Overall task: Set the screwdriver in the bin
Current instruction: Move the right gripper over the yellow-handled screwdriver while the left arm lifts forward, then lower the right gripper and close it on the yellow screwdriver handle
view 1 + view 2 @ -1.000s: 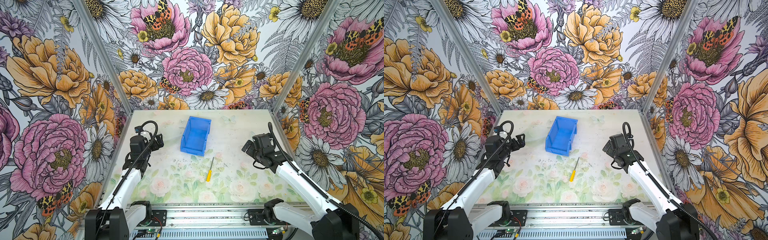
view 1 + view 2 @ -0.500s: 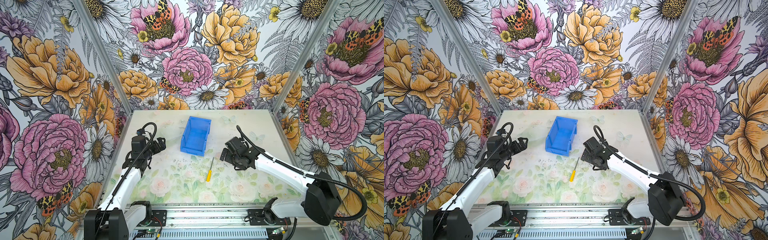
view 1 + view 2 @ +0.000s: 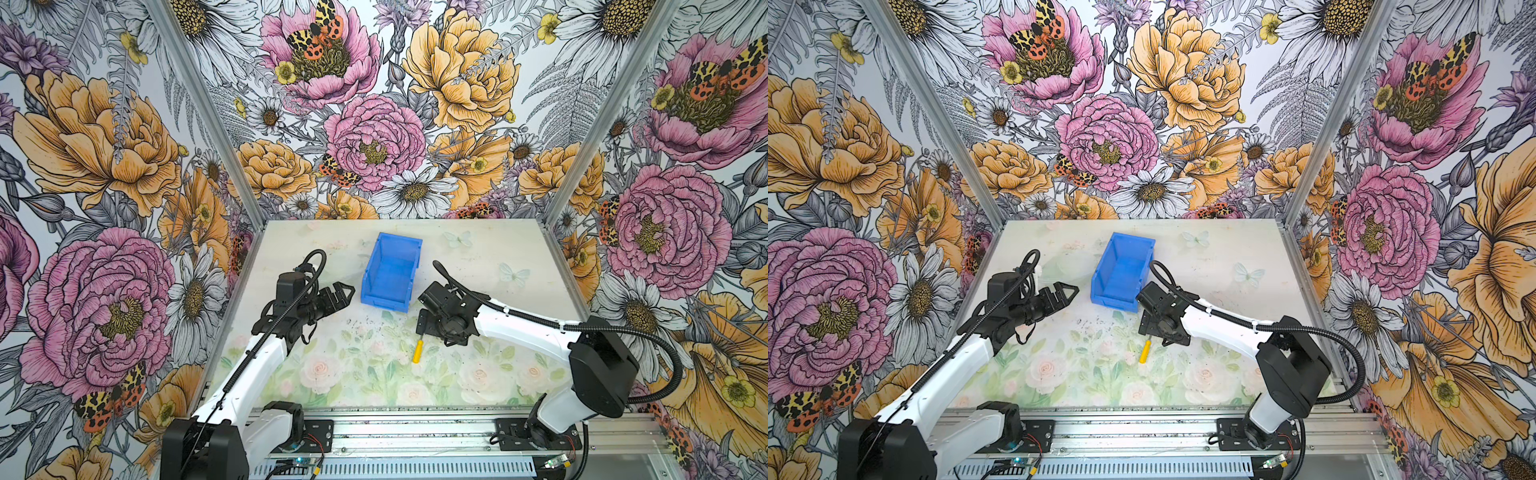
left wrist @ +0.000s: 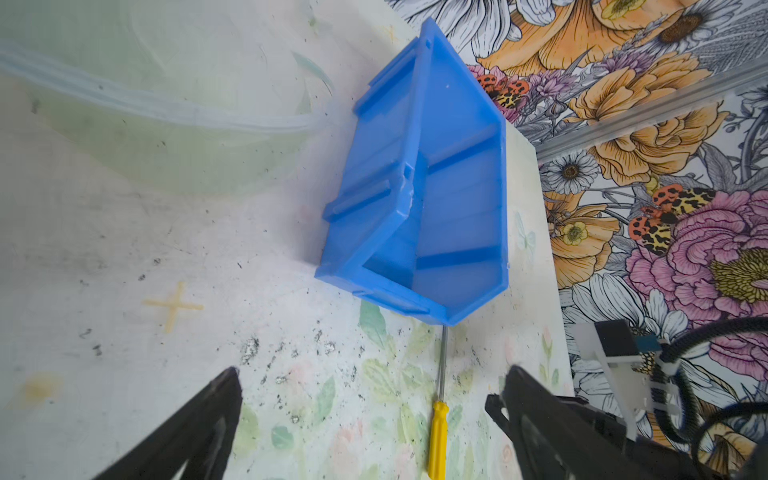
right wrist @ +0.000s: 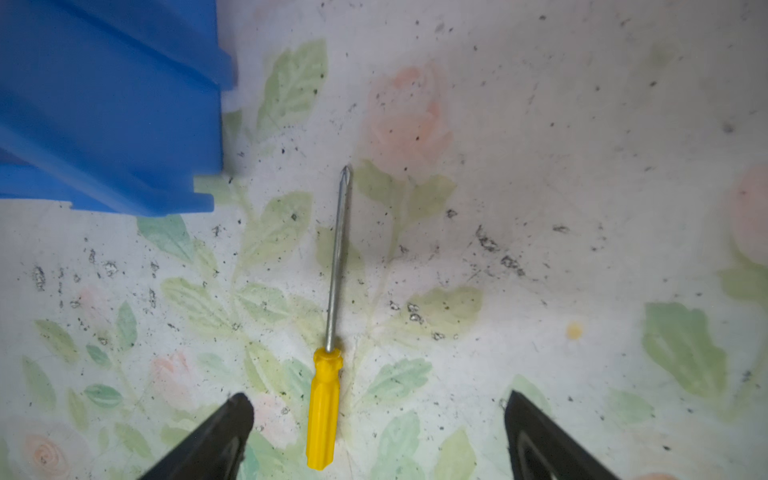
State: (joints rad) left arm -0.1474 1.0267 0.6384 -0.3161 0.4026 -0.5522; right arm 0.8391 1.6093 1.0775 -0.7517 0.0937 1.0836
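Swung in from frame right, the right hand [image 5: 376,397] hovers wide open over the screwdriver [image 3: 417,355] lying on the bench [image 3: 374,386] just below the bin [image 3: 384,300], and should straddle its yellow handle before closing.

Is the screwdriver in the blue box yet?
Not yet. Done: nothing, the screwdriver lies on the table beside the empty bin. In hand: the right gripper is open above it. To do: grab it, lift it, drop it in.
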